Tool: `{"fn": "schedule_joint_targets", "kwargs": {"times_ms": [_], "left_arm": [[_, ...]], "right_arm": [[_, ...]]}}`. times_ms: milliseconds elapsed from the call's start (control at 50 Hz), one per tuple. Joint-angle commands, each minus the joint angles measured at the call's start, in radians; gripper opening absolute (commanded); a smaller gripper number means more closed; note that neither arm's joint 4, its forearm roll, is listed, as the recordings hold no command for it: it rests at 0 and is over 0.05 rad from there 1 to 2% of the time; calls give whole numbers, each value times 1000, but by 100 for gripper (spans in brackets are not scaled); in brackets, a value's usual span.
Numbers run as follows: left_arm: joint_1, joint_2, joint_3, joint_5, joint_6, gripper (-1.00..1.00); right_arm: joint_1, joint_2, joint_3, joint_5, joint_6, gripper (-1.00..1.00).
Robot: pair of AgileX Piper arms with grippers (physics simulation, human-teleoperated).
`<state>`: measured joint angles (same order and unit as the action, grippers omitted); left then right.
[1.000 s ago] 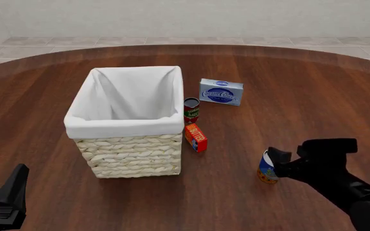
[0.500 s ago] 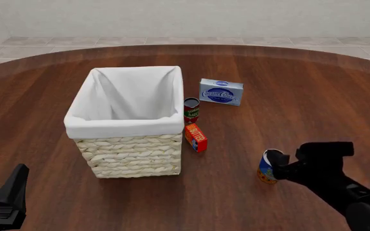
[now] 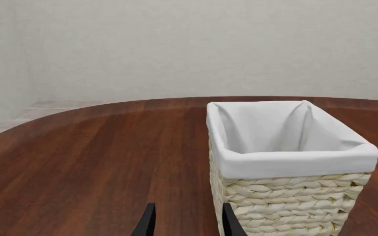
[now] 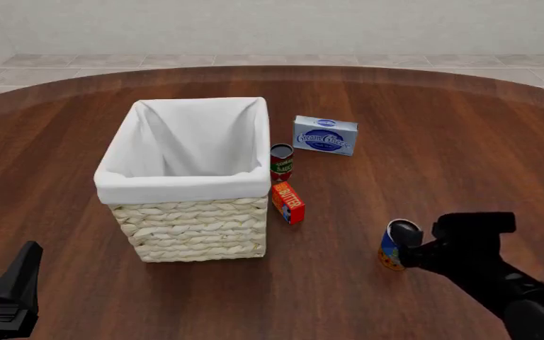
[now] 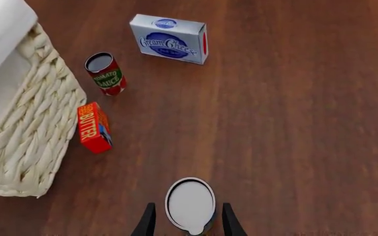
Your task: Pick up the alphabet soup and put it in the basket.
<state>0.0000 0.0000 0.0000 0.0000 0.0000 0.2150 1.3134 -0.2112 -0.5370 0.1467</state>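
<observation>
From the front we look down and forward over the table (image 4: pixel 442 113), high and set back. Our left wrist view sits low, facing the basket (image 3: pixel 287 196) from near. Our right wrist view looks steeply down, close above the alphabet soup (image 5: pixel 190 204). All three share the basket.

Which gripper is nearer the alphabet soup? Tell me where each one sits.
Right. The right gripper has its fingers on either side of the alphabet soup. The left gripper sits far across the table, near the basket.
</observation>
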Motion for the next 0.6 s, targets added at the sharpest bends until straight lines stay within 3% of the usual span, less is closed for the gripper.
{"fn": "schedule_joint_targets", "kwargs": {"times_ms": [20,600], "left_arm": [[0,0,0,0,0,100],[0,0,0,0,0,100]], "right_arm": [[2,21,2,-19,4,100],[-16,77,0,-63,4,100]]}}
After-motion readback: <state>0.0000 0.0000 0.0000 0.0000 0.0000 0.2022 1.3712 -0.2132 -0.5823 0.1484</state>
